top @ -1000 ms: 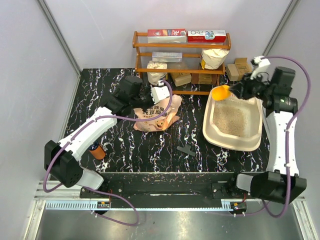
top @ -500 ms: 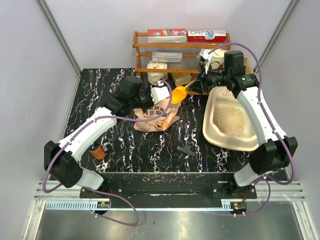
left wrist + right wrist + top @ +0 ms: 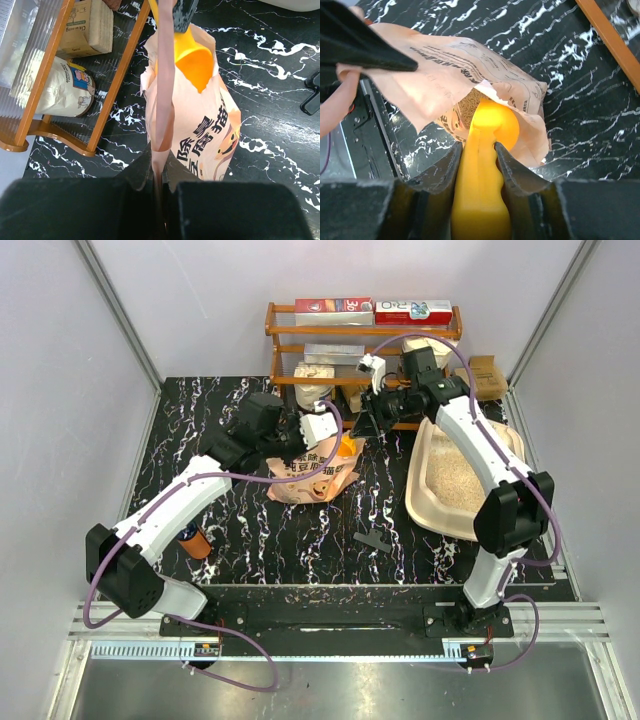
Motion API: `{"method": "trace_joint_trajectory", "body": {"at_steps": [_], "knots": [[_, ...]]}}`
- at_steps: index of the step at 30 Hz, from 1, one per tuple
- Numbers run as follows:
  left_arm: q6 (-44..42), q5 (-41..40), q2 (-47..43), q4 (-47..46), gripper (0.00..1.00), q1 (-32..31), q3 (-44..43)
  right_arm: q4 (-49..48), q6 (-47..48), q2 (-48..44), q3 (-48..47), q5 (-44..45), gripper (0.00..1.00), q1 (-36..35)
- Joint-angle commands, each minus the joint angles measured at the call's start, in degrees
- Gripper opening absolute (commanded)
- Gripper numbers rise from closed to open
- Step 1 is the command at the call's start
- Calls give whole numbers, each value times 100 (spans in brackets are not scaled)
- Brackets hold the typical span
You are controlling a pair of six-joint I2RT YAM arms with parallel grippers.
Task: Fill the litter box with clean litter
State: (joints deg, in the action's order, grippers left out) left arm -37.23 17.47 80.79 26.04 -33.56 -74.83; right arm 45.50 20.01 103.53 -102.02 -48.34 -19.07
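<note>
Two containers: cream plastic litter box (image 3: 413,502), right, holds beige granules (image 3: 452,480); crinkled pink bag (image 3: 200,135), centre, holds an orange plastic scoop (image 3: 487,127) clamped in the right gripper (image 3: 477,148); left gripper (image 3: 159,167) pinches the bag's rim.

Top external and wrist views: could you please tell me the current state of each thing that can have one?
Litter bag: open at the mouth, one edge pinched.
Orange scoop: bowl inside the bag mouth, handle gripped.
Litter box: uncovered, holding a layer of litter.
Left end effector: shut on the bag edge.
Right end effector: shut on the scoop handle.
</note>
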Motion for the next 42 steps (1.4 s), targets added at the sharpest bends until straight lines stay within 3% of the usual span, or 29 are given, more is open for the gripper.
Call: {"method": "trace_joint_trajectory", "body": {"at_steps": [1, 6, 17, 26, 33, 35, 38, 42], "knots": [[251, 204, -284, -951, 0, -45, -339, -295, -1455, -183, -240, 1534, 0, -456], [462, 177, -205, -1040, 0, -54, -471, -567, -1676, -175, -117, 2705, 0, -791], [629, 107, -187, -1171, 0, -63, -550, -832, -1886, 220, 463, 2988, 0, -1081], [788, 89, -90, -1391, 0, -72, -568, -1139, -2886, 642, 1070, 2075, 0, -1134], [797, 54, -37, -1330, 0, -72, -629, -1701, -3732, 949, 1044, 662, 0, -1020], [779, 46, -29, -1269, 0, -72, -630, -1964, -4317, 1099, 1035, 213, 0, -837], [683, 10, -11, -1119, 0, -80, -638, -3156, -5467, 1205, 1262, -544, 0, -599], [542, -95, -2, -891, 0, -72, -700, -3818, -6105, 1284, 1482, -1193, 0, -318]]}}
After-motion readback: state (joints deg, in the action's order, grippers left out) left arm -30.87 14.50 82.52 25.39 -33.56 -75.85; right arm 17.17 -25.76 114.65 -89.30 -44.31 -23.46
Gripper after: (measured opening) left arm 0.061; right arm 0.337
